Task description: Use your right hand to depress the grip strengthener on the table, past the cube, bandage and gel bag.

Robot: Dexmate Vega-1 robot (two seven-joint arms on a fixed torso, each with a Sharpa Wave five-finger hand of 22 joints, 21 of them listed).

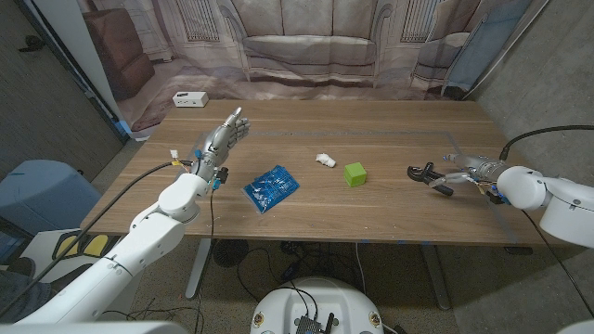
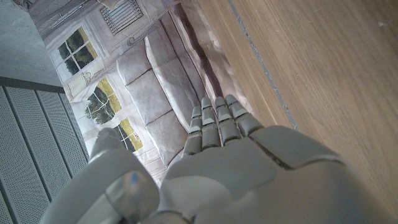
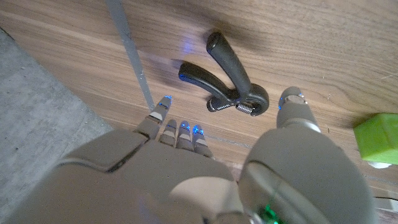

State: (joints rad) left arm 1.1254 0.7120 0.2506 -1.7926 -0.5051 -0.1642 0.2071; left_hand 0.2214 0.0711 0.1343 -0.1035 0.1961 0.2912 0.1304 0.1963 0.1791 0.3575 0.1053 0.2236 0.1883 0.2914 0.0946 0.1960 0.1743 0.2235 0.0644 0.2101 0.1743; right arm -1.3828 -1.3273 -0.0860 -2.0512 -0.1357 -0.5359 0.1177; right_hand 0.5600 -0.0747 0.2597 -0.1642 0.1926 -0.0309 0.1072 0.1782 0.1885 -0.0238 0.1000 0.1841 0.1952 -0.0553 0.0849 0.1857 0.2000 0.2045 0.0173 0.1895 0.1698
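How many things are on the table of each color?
Blue: 1, the gel bag
Green: 1, the cube
White: 2, the bandage and a small box at the far corner
Black: 1, the grip strengthener
Total: 5

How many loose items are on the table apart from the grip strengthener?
4: a green cube mid-table, a small white bandage just to its left, a blue gel bag further left, and a white box at the far left corner.
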